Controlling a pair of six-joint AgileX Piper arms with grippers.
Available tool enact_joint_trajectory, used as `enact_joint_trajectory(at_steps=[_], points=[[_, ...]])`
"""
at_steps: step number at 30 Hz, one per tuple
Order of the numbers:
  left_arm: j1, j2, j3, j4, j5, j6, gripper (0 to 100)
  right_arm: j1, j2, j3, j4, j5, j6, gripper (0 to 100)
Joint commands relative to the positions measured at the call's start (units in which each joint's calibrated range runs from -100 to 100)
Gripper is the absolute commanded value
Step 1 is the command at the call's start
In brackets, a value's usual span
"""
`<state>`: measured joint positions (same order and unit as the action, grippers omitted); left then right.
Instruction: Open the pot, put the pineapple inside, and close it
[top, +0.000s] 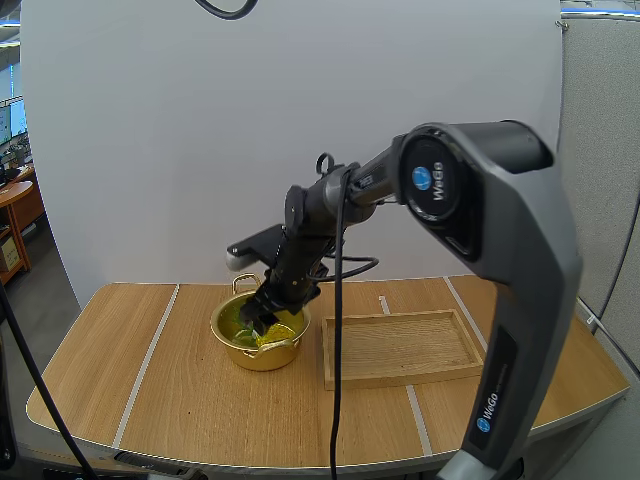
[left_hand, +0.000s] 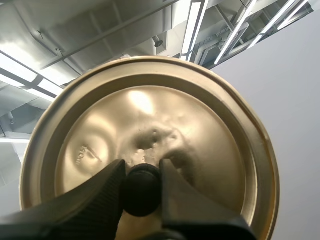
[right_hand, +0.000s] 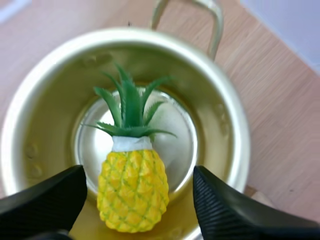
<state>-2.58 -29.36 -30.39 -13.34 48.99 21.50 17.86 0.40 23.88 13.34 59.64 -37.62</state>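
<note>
While the left gripper (left_hand: 141, 176) is clamped on the knob (left_hand: 141, 194) of the lid (left_hand: 150, 115), the pot (right_hand: 220, 145) stands open. The right gripper (top: 258, 320) is released, its fingers spread either side of the pineapple (right_hand: 131, 187) without touching it. The pineapple rests inside the pot. Judged status: opening and insertion complete. Remaining: clear the right arm, then seat the lid.

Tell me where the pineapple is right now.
The pineapple lies inside the open pot, between the spread fingers of the right gripper without touching them. In the high view the pot sits on the table just left of the wooden tray.
</note>
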Motion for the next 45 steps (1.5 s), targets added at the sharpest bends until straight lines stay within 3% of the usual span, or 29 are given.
enact_joint_trajectory(at_steps=[1, 32, 45], points=[[-0.11, -0.03, -0.36, -0.07, -1.95, -0.52, 0, -0.03, -5.61, -0.24, -0.08, 1.61, 0.78, 100], [-0.11, -0.03, -0.36, -0.07, -1.95, -0.52, 0, -0.03, -54.47, 0.27, -2.55, 39.79, 8.79, 100], [-0.11, -0.03, -0.36, -0.07, -1.95, -0.52, 0, -1.57, -68.27, 4.68, -7.26, 40.36, 11.62, 100]])
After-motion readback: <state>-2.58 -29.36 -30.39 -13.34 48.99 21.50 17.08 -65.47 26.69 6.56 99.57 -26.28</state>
